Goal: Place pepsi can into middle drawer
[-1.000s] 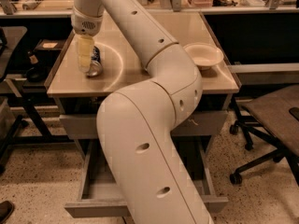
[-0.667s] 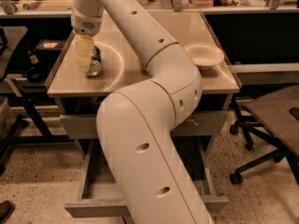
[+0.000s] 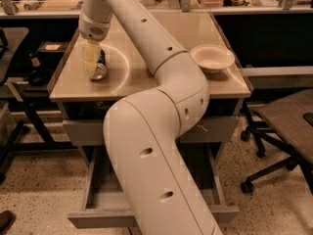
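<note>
wide shallow grey metal middle drawer (image 3: 93,220) pulled open at the cabinet's foot, tray bare | tan tabletop (image 3: 73,86) above | small blue pepsi can (image 3: 101,65) lies on its left part | gripper (image 3: 93,70) down on the can, grip: cannot tell | cream round bowl (image 3: 212,58) well apart, right

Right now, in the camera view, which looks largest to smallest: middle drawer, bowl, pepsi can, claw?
1. middle drawer, open below, partly behind the arm
2. bowl
3. claw and pepsi can: alike; the claw, at the table's left side, covers part of the can, so unranked
</note>
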`<state>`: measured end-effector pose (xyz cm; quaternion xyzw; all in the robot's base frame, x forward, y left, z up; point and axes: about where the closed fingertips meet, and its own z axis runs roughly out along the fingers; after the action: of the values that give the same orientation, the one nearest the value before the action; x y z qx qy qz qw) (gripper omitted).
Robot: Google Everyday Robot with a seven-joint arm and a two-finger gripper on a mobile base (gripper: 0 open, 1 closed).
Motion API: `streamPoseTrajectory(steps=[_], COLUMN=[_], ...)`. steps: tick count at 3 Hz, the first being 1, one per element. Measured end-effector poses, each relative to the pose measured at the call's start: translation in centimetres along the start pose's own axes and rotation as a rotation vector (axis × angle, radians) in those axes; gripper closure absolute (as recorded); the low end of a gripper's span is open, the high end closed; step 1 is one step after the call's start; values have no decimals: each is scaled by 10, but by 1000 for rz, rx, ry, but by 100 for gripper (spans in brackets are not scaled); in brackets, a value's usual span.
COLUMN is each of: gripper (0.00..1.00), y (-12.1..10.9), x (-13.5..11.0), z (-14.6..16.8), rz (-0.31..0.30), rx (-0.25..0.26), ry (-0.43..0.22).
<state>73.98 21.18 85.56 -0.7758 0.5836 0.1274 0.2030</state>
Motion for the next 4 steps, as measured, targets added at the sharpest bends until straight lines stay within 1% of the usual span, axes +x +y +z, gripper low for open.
streamPoseTrajectory(steps=[1, 2, 4], gripper=[0, 0, 0], y=[-3, -4, -5], x=[5, 8, 16], z=[4, 7, 7], rz=[5, -2, -13], rx=[-1, -4, -6], ry=[-6, -3, 21])
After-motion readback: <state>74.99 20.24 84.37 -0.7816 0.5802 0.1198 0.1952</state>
